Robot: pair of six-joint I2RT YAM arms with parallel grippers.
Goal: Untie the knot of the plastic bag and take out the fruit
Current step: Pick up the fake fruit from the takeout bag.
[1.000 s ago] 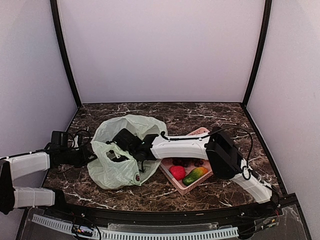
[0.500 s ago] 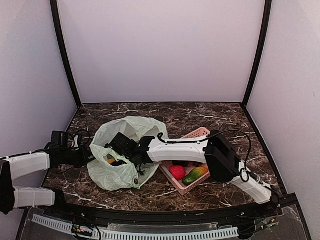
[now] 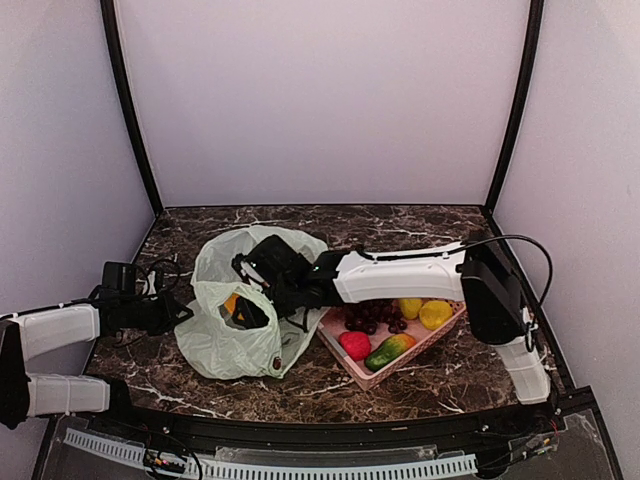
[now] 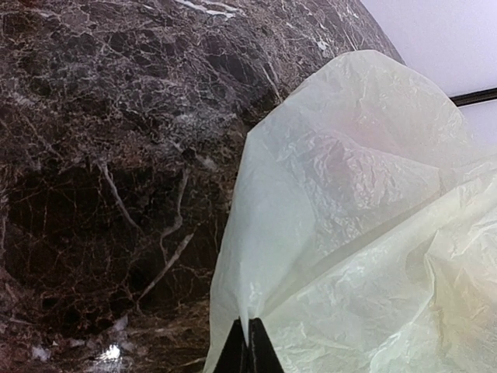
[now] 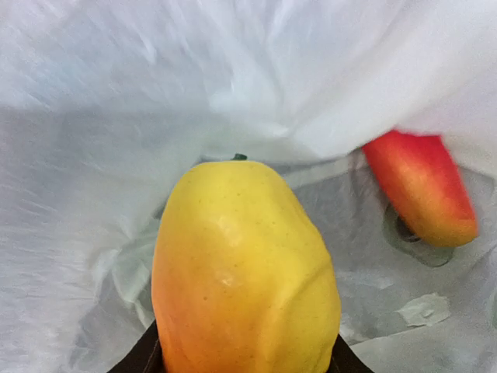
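Since a second ago the right arm's forearm has swung toward the back of the bench (image 3: pixel 440 235), uncovering more of the pink basket (image 3: pixel 340 358), and its jaws have narrowed from wide.

From the top camera, the plastic bag (image 3: pixel 225 345) lies left of centre with its mouth open, touching the basket's left side. The right end effector (image 3: pixel 243 308) reaches into that mouth, with a yellow-orange fruit (image 3: pixel 231 303) showing at its tip. The left end effector (image 3: pixel 183 312) sits at the bag's left edge. In the basket lie a red fruit (image 3: pixel 354 345), a red-green mango (image 3: pixel 390 351), dark grapes (image 3: pixel 375 322) and two yellow pieces (image 3: pixel 436 314).

On the left wrist camera, the left end effector (image 4: pixel 248 353) has its fingertips pressed together on a fold of the plastic bag (image 4: pixel 365 217), which rises over the dark marbled bench (image 4: pixel 101 155).

On the right wrist camera, the right end effector (image 5: pixel 245 361) is clamped on the yellow-orange fruit (image 5: pixel 245 272), its dark fingers (image 5: pixel 144 359) on either side. A red-orange fruit (image 5: pixel 423 194) lies farther in on the bag's floor, partly under a fold of the plastic bag (image 5: pixel 116 116).
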